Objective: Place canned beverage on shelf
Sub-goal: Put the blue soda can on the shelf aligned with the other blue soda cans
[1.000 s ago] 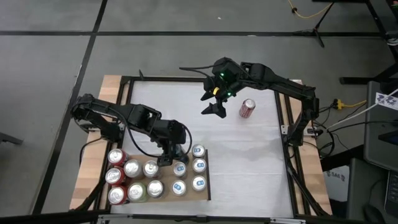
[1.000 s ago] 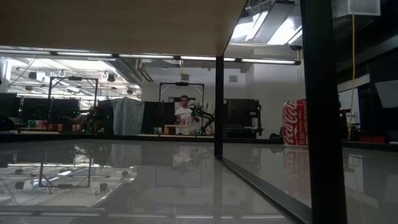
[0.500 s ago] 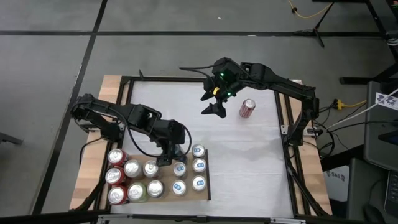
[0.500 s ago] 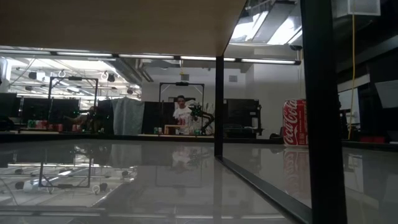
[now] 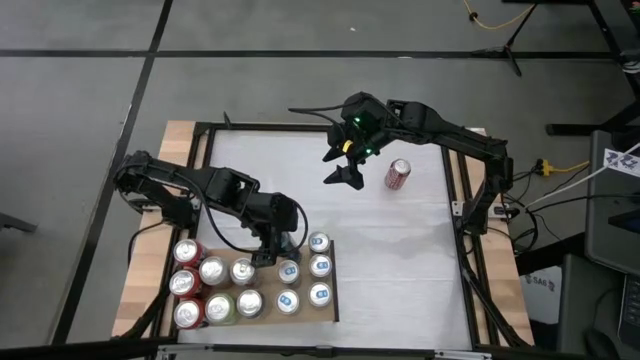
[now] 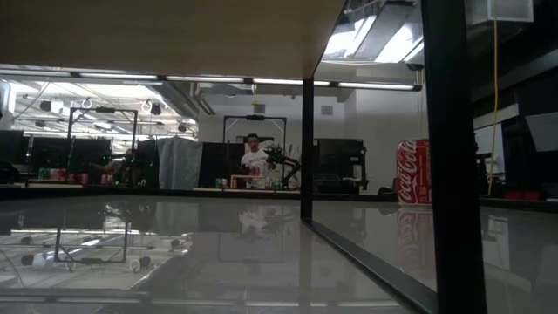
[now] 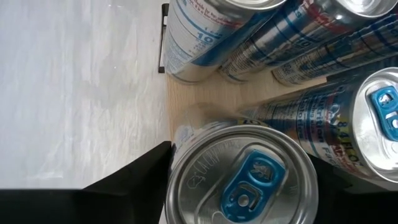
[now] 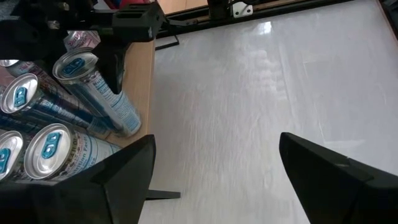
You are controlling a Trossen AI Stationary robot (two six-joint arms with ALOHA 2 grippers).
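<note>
Two arms work over the white tabletop [image 5: 400, 260]. The shelf [image 5: 304, 317] lies flat at the near left part of the tabletop, and cans stand packed on it.

In the high view twelve can tops can be counted on the shelf. Seven are in a left cluster [image 5: 212, 270]: three are red, one is green and three are silver. The other five have blue tabs [image 5: 320, 265] and stand on the right side in two short columns.

The left tool [image 5: 285, 243] is at the far edge of the shelf, at the head of the inner blue-tab column. Its two fingers are closed against the sides of a thirteenth can, the blue-tabbed can [image 7: 242, 180]. This can stands upright with the wood of the shelf just beyond it, and it is mostly hidden under the tool from above. Four more blue-and-silver cans crowd close around it in the left wrist view.

One red cola can [image 5: 398, 174] stands alone on the tabletop on the far right, well apart from the shelf. It also shows in the low view [image 6: 413, 173].

The right tool [image 5: 345, 172] hangs above the tabletop just beside that red cola can. Its fingers are spread wide with nothing between them.

One person [image 6: 255, 161] is far back in the room.
</note>
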